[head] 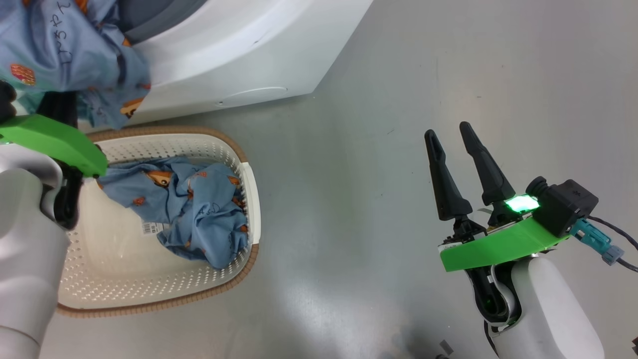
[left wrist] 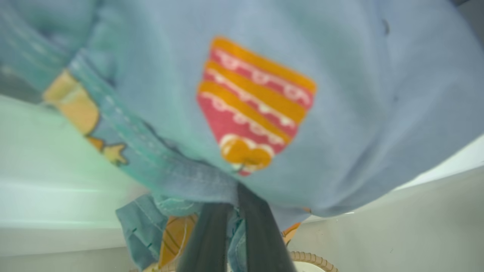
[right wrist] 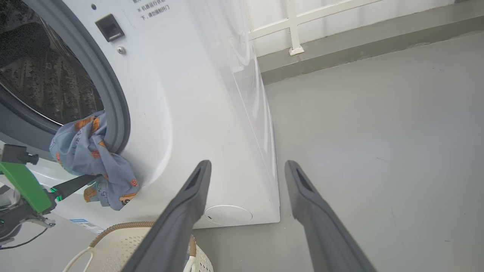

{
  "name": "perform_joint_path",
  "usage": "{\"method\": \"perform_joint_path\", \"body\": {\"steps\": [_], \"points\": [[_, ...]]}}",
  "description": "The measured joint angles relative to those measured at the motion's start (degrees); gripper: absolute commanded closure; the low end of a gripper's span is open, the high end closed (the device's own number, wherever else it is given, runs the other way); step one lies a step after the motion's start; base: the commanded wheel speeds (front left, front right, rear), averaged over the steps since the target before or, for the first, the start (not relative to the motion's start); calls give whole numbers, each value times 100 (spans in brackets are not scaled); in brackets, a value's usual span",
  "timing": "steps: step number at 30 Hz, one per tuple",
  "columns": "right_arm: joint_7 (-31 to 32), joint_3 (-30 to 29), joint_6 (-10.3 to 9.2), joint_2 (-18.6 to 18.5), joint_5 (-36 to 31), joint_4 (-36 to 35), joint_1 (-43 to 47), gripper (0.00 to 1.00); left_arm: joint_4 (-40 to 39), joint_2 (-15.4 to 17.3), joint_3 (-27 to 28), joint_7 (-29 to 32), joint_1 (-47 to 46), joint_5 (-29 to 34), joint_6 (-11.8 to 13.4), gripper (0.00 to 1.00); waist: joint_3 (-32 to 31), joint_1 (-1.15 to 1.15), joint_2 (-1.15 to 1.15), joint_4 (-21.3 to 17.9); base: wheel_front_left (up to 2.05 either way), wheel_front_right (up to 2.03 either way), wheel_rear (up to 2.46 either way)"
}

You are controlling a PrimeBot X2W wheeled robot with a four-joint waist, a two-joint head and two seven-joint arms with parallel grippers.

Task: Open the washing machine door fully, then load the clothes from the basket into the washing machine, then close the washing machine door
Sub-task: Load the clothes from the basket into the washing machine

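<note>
My left gripper is clamped shut on a blue garment. Through the left wrist camera I see the two dark fingers pressed together with a stitched hem bunched between them. The cloth is close to the lens and blurred, and it carries a red and orange striped patch.

From the right wrist camera, that garment hangs at the lower edge of the washing machine opening. Its top lies against the grey rubber ring at the mouth of the steel drum, and the rest droops down the white front panel. I cannot tell how far inside it reaches.

My right gripper stands wide open and holds nothing. It hovers over the bare grey floor, well apart from everything else, with its fingers pointing toward the machine's lower corner and the round filter cap.

The basket sits on the floor just in front of the machine, below the held garment. A second garment lies crumpled inside it, heaped against the wall nearest my right arm. A barcode label shows at the edge of that heap.
</note>
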Motion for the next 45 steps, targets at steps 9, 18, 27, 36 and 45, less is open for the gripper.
{"method": "perform_joint_path", "body": {"steps": [9,18,27,36,45], "points": [[0,-37,0,-1,-1,38,5,0,-914,185,-327,-54,374,13,0,100,-108,0,0,52,0,0,0],[0,-55,0,-1,-9,62,10,0,-2086,504,-79,-69,544,416,170,100,-197,0,0,124,0,0,0],[0,75,0,1,0,40,7,0,-1939,736,11,724,-290,415,313,100,-60,0,0,19,0,0,0],[0,115,0,2,176,-40,5,0,-946,781,-93,1529,-1490,606,468,100,134,0,0,-331,0,0,0],[0,258,0,7,303,-93,15,0,-352,825,-86,1280,-2449,798,662,100,250,0,0,-720,0,0,0]]}}
